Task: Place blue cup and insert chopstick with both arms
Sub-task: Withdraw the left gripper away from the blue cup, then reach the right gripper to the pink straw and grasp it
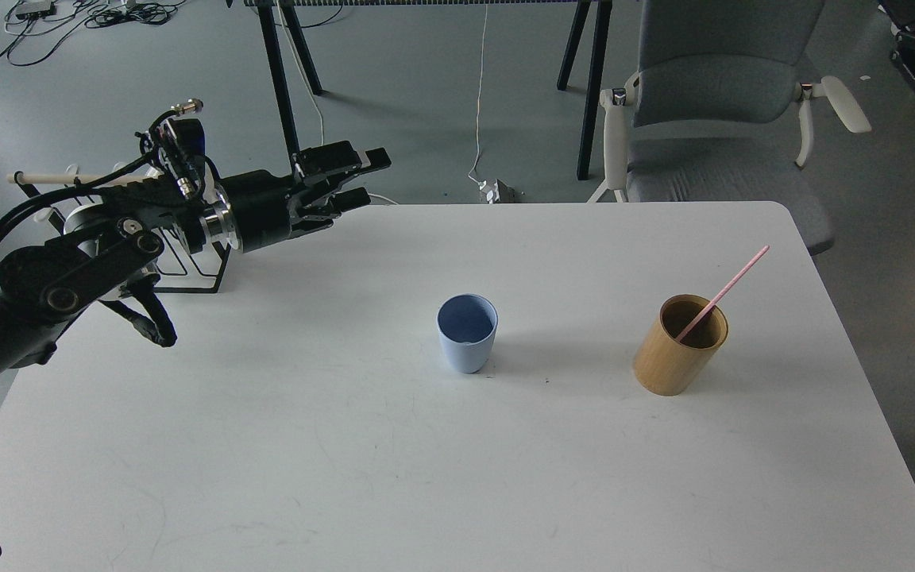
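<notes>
On the far left I see my left gripper [358, 176] at the table's back edge, its black fingers spread apart and gripping nothing. Mid-table, the smooth, tapered pale blue cup [466, 343] stands upright on the matte white table [346, 477]. Further right, the thin pink chopstick [721, 295] leans inside a tan wooden cylinder [678, 346]; my right gripper is partly in sight at the top right corner.

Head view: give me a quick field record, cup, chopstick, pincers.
blue cup: upright on the white table, empty, nothing gripping it
chopstick: pink, leaning in the wooden cylinder, not in the cup
left pincer: open, empty, over the table's far left edge, away from the cup
right pincer: partly in view at the top right corner
</notes>
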`<state>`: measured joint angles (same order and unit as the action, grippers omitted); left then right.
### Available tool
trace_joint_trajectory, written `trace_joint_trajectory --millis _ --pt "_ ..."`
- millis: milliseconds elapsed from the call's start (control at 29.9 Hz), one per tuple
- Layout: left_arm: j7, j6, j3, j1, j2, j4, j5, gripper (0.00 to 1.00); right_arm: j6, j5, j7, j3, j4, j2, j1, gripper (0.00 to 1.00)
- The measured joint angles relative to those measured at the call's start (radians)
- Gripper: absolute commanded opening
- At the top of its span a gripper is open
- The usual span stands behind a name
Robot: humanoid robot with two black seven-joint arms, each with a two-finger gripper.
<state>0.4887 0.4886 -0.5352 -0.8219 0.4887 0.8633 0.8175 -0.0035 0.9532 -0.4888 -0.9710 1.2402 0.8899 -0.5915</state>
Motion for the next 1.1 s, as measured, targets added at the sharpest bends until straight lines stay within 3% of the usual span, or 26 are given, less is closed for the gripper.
trace_joint_trajectory --millis 167,267,334,869,1103 --pt "0.0 0.0 -0.213 0.112 -0.022 0.055 -0.15 0.92 -0.281 0.236 0.0 0.118 0.013 -0.008 0.061 0.92" --pt "0.0 0.0 -0.247 0.136 -0.029 0.068 -0.241 0.92 -0.429 0.323 0.0 0.207 0.004 -0.044 0.104 0.92" --pt "0.0 0.0 -0.253 0.142 -0.032 0.07 -0.271 0.93 -0.468 0.37 0.0 0.229 -0.01 -0.073 0.143 0.92" --pt "0.0 0.0 -0.255 0.202 -0.062 0.069 -0.283 0.94 -0.485 0.42 0.0 0.282 -0.135 -0.21 0.277 0.9" --pt "0.0 0.0 -0.252 0.223 -0.062 0.068 -0.281 0.95 -0.485 0.419 0.0 0.321 -0.192 -0.3 0.277 0.7"
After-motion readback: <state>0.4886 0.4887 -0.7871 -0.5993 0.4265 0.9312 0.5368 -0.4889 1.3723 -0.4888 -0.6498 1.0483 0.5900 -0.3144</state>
